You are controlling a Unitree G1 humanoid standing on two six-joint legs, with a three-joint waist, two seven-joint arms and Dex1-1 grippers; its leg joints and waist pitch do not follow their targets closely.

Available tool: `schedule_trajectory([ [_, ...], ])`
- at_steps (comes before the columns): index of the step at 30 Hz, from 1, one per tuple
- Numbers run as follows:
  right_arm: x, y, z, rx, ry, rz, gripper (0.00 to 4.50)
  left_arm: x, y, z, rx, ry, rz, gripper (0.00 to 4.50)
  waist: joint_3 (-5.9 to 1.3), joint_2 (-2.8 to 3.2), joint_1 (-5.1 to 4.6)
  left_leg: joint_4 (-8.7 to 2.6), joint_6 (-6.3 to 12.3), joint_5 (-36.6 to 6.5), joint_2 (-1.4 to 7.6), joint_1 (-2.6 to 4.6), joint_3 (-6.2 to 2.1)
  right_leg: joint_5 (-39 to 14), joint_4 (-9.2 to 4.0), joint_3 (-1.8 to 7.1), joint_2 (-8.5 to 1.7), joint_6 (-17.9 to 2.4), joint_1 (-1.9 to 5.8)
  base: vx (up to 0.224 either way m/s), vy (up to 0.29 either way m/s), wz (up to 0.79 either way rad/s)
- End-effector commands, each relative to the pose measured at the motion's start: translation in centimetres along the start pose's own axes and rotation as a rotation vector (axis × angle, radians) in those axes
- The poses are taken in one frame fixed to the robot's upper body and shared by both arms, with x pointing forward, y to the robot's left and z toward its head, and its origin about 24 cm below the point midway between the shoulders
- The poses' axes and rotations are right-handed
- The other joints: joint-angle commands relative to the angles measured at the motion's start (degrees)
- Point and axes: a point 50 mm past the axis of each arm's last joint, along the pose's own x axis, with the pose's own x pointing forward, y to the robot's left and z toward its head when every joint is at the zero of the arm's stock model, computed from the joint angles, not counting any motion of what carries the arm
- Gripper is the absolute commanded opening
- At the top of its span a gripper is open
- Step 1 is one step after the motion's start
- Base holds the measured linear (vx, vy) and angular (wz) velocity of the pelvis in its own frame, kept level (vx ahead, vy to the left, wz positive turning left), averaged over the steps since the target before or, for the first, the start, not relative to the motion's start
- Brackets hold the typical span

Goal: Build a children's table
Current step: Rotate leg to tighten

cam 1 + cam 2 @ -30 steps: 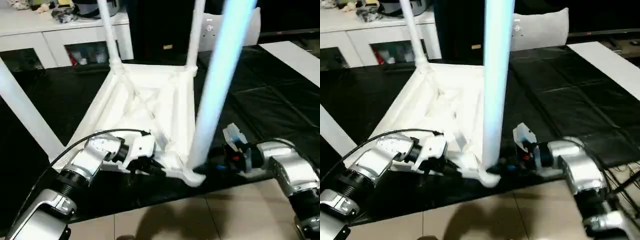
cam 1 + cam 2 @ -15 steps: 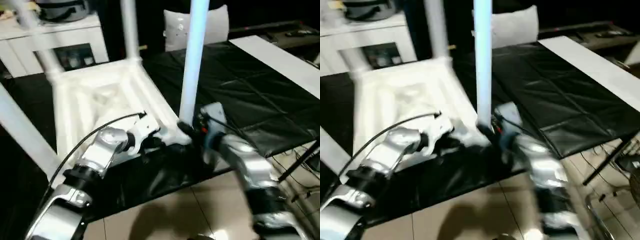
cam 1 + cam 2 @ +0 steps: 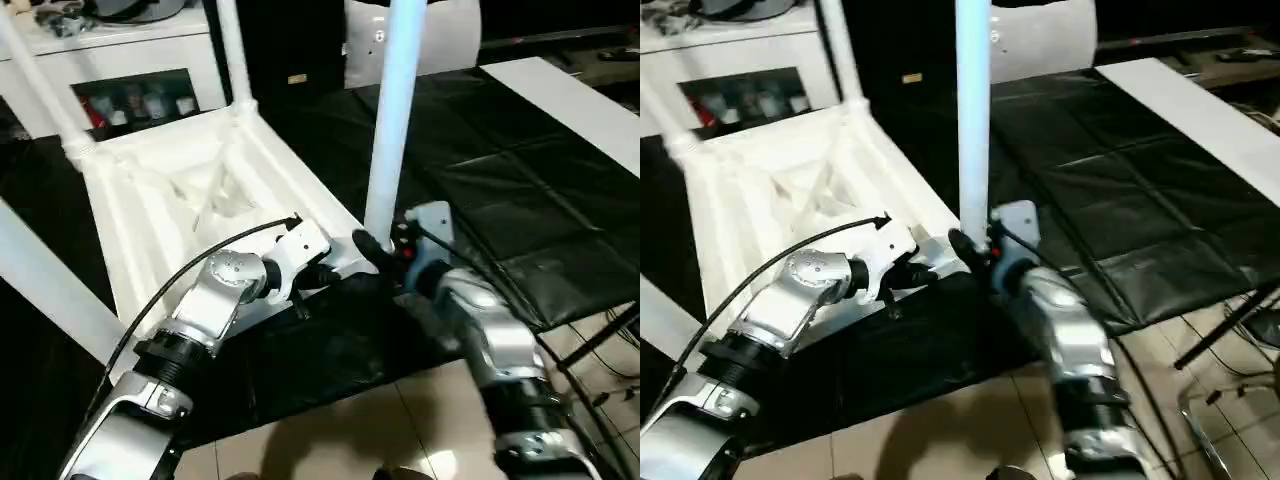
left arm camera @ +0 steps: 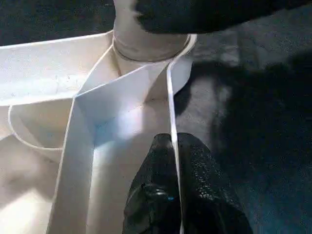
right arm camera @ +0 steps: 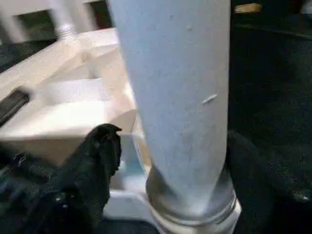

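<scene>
Left wrist view: left gripper [image 4: 174, 161] clenched on the tabletop's [image 3: 165, 215] thin rim wall, one finger each side, just by the corner socket [image 4: 148, 48]
Tabletop: upside down on the black mat [image 3: 520, 180], ribs showing
Near leg [image 3: 392, 120]: upright in that socket
Right gripper [image 5: 161, 161]: fingers straddle the leg's base, one each side with a visible gap; released, I judge
Step in hand: seating this leg, likely
Advice: keep the rim pinned so the top cannot slide; retake the leg low and press straight down, without tilting
</scene>
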Motion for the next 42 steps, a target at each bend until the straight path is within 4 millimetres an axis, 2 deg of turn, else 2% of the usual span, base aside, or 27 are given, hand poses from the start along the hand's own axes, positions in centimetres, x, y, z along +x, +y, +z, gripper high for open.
schedule_trajectory([
  [1,-1.3,0.3,0.6,-0.04,-0.012,0.143,3.93,-0.4,-0.3,0.7,0.083,-0.041,-0.046,0.0,-3.63,-0.55,0.11,-3.14,9.67,0.6,0.4,-0.26,1.18,-1.9,-3.0,2.97,-2.5,-14.2,4.86,0.0,0.0,0.0],
  [2,-2.8,-0.5,1.0,-0.061,-0.006,0.192,3.97,-0.8,-0.6,0.4,0.125,-0.049,-0.103,0.0,-3.57,-0.43,0.34,-3.22,9.76,0.0,0.44,-0.3,1.11,-2.9,-3.19,2.88,-2.49,-13.9,4.83,0.0,0.0,0.0],
  [4,-3.4,-0.8,1.2,-0.075,0.002,0.216,4.12,-1.0,-0.6,0.2,0.131,-0.043,-0.123,0.0,-3.55,-0.2,0.37,-3.27,9.44,-0.7,0.51,-0.49,1.1,-3.7,-3.17,2.94,-2.59,-13.5,4.82,0.0,0.0,0.0],
  [7,-4.8,-1.7,2.0,-0.154,0.052,0.314,4.25,-1.7,-1.1,-0.4,0.203,-0.021,-0.231,0.0,-3.55,-0.61,0.44,-3.36,8.47,-2.6,0.5,-0.34,1.18,-6.8,-3.48,2.87,-2.59,-13.2,4.71,0.0,0.0,0.0],
  [10,-5.5,-2.2,2.6,-0.204,0.082,0.394,4.25,-2.3,-1.7,-0.8,0.255,-0.006,-0.342,0.0,-3.54,-0.53,0.67,-3.4,8.24,-2.8,0.61,-0.33,1.22,-7.4,-3.48,2.96,-2.6,-13.1,4.57,0.0,0.0,0.0],
  [14,-6.0,-1.8,3.0,-0.211,0.156,0.614,4.25,-2.8,-2.6,-1.0,0.334,0.013,-0.498,0.0,-3.69,-0.58,1.7,-3.19,9.11,-1.9,0.88,-0.04,1.38,-5.9,-3.04,3.01,-2.53,-14.0,4.22,0.0,0.0,0.0],
  [15,-6.1,-1.8,3.0,-0.21,0.157,0.618,4.25,-2.8,-2.6,-1.0,0.335,0.013,-0.499,0.0,-3.77,-0.6,1.84,-3.11,9.38,-1.6,0.87,-0.02,1.39,-5.3,-2.91,3.0,-2.48,-14.3,4.23,0.0,0.0,0.0],
  [16,-6.1,-1.6,2.9,-0.202,0.18,0.668,3.9,-2.8,-2.8,-0.9,0.341,0.006,-0.522,0.0,-3.77,-0.71,2.3,-3.05,9.66,-0.6,1.03,-0.11,1.38,-4.3,-2.67,3.01,-2.56,-14.8,4.17,0.0,0.0,0.0],
  [19,-5.9,-1.0,2.4,-0.188,0.231,0.767,3.88,-2.8,-3.1,-0.6,0.366,0.005,-0.571,0.0,-3.82,-0.87,2.85,-3.02,9.69,-0.2,1.09,-0.1,1.42,-4.5,-2.58,3.05,-2.62,-15.0,4.12,0.0,0.0,0.0],
  [20,-5.8,-0.9,2.2,-0.185,0.241,0.789,3.62,-2.7,-3.1,-0.5,0.376,0.006,-0.581,0.0,-3.78,-0.98,2.93,-3.05,9.59,-0.2,1.05,-0.21,1.42,-4.8,-2.61,3.06,-2.63,-14.9,4.13,0.0,0.0,0.0],
  [22,-5.6,-0.7,1.9,-0.178,0.247,0.809,3.49,-2.6,-3.0,-0.4,0.381,0.006,-0.581,0.0,-3.68,-0.95,3.06,-3.1,8.88,-1.3,0.96,-0.25,1.5,-6.5,-2.82,3.11,-2.72,-14.5,4.12,0.0,0.0,0.0],
  [26,-5.4,-0.5,1.6,-0.17,0.259,0.836,3.24,-2.5,-2.9,-0.4,0.386,0.005,-0.587,0.0,-3.39,-1.14,2.79,-3.39,6.88,-4.4,0.76,-0.35,1.64,-11.2,-3.43,3.17,-2.67,-12.7,4.25,0.0,0.0,0.0],
  [27,-5.2,-0.2,1.3,-0.161,0.269,0.86,3.05,-2.5,-2.8,-0.3,0.389,0.007,-0.594,0.0,-3.3,-0.86,2.75,-3.5,6.41,-5.0,0.73,-0.35,1.62,-12.4,-3.63,3.18,-2.67,-12.1,4.28,0.0,0.0,0.0],
  [29,-5.2,-0.1,1.3,-0.152,0.275,0.876,2.95,-2.5,-2.8,-0.3,0.392,0.008,-0.596,0.0,-3.36,-0.86,2.58,-3.56,5.99,-5.1,0.73,-0.35,1.57,-12.6,-3.61,3.19,-2.58,-11.6,4.35,0.0,0.0,0.0],
  [31,-5.1,0.0,1.2,-0.139,0.275,0.895,2.84,-2.5,-2.7,-0.2,0.393,0.011,-0.6,0.0,-3.36,-0.59,2.62,-3.52,6.01,-5.0,0.76,-0.21,1.6,-11.6,-3.56,3.28,-2.52,-11.9,4.2,0.0,0.0,0.0],
  [32,-5.1,0.1,1.2,-0.133,0.275,0.905,2.63,-2.5,-2.7,-0.2,0.391,0.011,-0.601,0.0,-3.43,-0.69,2.61,-3.5,6.1,-4.9,0.8,-0.15,1.62,-10.9,-3.51,3.29,-2.48,-12.2,4.17,0.0,0.0,0.0],
  [34,-5.1,0.2,1.0,-0.123,0.275,0.915,2.57,-2.5,-2.6,-0.3,0.381,0.011,-0.598,0.0,-3.46,-0.39,2.67,-3.47,6.18,-4.5,0.82,-0.15,1.59,-9.5,-3.35,3.29,-2.41,-12.8,4.14,0.0,0.0,0.0],
  [35,-5.1,0.3,1.0,-0.117,0.276,0.919,2.43,-2.6,-2.5,-0.3,0.373,0.011,-0.597,0.0,-3.48,-0.55,2.65,-3.45,6.28,-4.6,0.81,-0.15,1.63,-8.8,-3.29,3.28,-2.36,-13.1,4.2,0.0,0.0,0.0],
  [38,-5.1,0.4,1.0,-0.1,0.256,0.916,2.17,-2.6,-2.3,-0.4,0.333,0.004,-0.581,0.0,-3.41,-0.47,2.69,-3.52,6.18,-4.9,0.82,-0.13,1.65,-9.1,-3.34,3.31,-2.39,-13.3,4.17,0.0,0.0,0.0],
  [39,-5.0,0.5,1.0,-0.092,0.246,0.913,2.17,-2.7,-2.2,-0.4,0.316,0.0,-0.573,0.0,-3.32,-0.52,2.66,-3.63,5.89,-5.6,0.83,-0.07,1.71,-10.1,-3.44,3.32,-2.39,-13.2,4.16,0.0,0.0,0.0],
  [40,-4.8,0.7,1.0,-0.077,0.218,0.881,2.17,-2.6,-2.0,-0.3,0.27,-0.012,-0.537,0.0,-3.24,-0.3,2.63,-3.68,5.54,-6.2,0.75,-0.09,1.73,-11.1,-3.58,3.32,-2.4,-12.9,4.22,0.0,0.0,0.0],
  [42,-4.5,1.0,1.0,-0.071,0.193,0.835,2.1,-2.5,-1.8,-0.2,0.22,-0.028,-0.497,0.0,-3.14,-0.4,2.61,-3.76,5.15,-6.5,0.76,-0.04,1.8,-12.3,-3.74,3.43,-2.45,-12.5,4.16,0.0,0.0,0.0],
])
